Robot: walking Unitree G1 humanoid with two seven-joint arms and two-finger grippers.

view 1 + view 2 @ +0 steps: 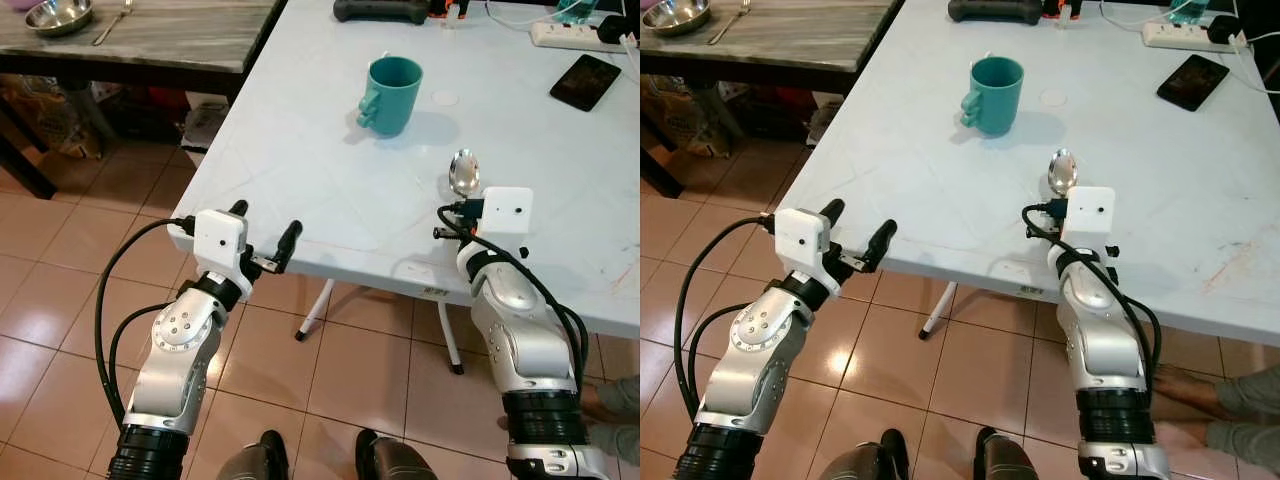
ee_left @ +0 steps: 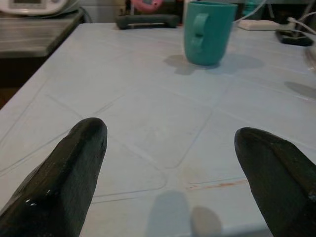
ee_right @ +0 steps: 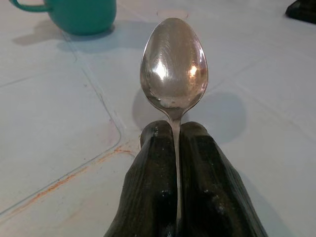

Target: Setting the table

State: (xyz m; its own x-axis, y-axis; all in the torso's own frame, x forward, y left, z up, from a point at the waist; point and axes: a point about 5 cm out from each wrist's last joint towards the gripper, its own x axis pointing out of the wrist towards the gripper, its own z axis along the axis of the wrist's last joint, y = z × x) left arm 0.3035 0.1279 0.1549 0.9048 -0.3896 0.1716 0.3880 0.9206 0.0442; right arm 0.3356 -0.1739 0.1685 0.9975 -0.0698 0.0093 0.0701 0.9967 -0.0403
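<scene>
Between the closed jaws of the right gripper (image 3: 177, 148) a polished stainless-steel spoon (image 3: 174, 66) is pinched by its handle, with the bowl projecting straight out beyond the fingertips and held just above the pale blue-white table (image 1: 300, 150). A shadow of the bowl is cast on the surface beneath it, so the spoon is judged to be carried clear of the table, not yet laid. The grip on the narrow neck just behind the bowl is judged deliberate — the utensil is kept level and in line with the fingers, ready to be lowered flat.

Ahead of those jaws and off to the robot's left, a teal ceramic mug (image 1: 391, 94) stands upright with its handle turned toward the robot's left. It is not judged to mark the place setting — the spoon is likely meant for the other table, with the metal bowl.

The spoon's bowl is oval, bright and mirror-like, with its hollow side toward the wrist camera; reflections and faint smears are seen in it. No bend is noted.

The left gripper (image 1: 265, 230) is held at the near table edge, jaws wide apart and empty, with the mug well beyond them.

An orange-brown streak is noted on the table just before the right fingertips.
</scene>
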